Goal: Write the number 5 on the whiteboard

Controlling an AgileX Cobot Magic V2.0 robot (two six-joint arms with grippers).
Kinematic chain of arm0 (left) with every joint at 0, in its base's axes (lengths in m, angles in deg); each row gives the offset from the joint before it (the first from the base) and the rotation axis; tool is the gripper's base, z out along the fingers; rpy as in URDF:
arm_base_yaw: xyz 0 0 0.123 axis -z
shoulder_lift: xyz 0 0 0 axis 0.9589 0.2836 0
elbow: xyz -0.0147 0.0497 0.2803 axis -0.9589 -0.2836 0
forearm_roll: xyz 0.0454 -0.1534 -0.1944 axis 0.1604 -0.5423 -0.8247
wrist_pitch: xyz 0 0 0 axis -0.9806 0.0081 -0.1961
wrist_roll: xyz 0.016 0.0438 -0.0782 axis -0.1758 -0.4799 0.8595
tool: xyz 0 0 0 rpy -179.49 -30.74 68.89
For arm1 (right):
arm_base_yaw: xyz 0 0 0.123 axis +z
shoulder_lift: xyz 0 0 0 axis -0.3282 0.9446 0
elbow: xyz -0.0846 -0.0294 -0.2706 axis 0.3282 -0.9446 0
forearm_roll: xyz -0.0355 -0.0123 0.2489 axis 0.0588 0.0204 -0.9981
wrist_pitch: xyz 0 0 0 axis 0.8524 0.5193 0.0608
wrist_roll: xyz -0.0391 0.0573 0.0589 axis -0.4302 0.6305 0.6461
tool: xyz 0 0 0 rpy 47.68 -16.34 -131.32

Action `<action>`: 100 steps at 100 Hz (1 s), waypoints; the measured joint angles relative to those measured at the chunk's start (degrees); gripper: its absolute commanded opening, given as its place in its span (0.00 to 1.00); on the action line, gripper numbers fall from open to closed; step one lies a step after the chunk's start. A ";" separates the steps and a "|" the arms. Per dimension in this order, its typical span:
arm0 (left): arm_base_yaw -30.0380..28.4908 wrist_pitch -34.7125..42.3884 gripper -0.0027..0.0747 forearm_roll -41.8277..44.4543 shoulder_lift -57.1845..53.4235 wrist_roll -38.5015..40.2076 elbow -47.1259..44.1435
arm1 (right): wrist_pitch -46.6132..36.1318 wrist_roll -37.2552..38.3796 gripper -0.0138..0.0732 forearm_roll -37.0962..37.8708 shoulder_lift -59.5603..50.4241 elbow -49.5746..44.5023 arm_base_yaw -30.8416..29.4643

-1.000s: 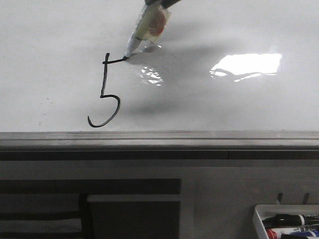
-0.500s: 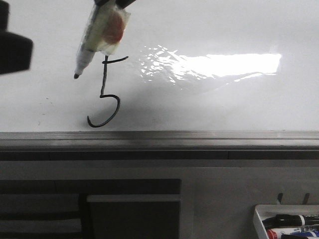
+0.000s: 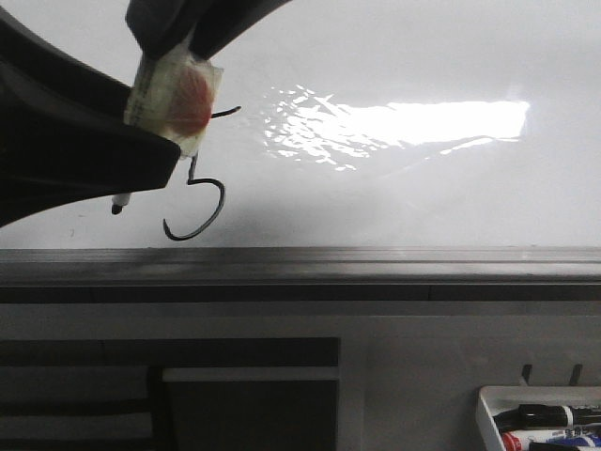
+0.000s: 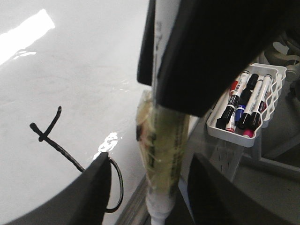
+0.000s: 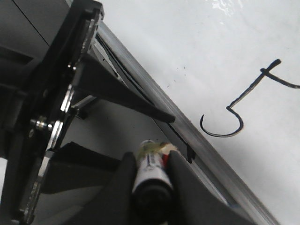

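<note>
Nearest the camera, left arm [image 3: 56, 160] looms dark in front of the board; its tool's state can't be told. Right tool [image 5: 151, 164] is clenched on a taped marker [image 3: 169, 103], tip off the whiteboard [image 3: 423, 197], just left of the number 5 [image 3: 199, 202]. Marker tray [image 3: 540, 418] sits below the board's ledge [image 3: 376, 263], far right.
</note>
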 measured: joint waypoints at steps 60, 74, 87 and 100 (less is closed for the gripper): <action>0.00 0.25 0.01 -2.31 0.25 0.00 0.00 | -1.44 -0.15 0.51 0.00 0.00 0.00 0.00; 0.13 -2.34 0.01 -13.46 0.25 0.00 0.10 | -2.28 -0.15 0.75 -0.01 -0.38 0.00 -1.56; 0.01 -8.65 0.01 -32.64 0.25 0.00 0.10 | -2.09 -0.15 0.75 0.22 -1.73 0.00 -3.95; -1.60 -15.08 0.01 -47.33 0.95 0.05 0.80 | 0.16 -0.04 0.75 0.47 -3.24 0.00 -5.17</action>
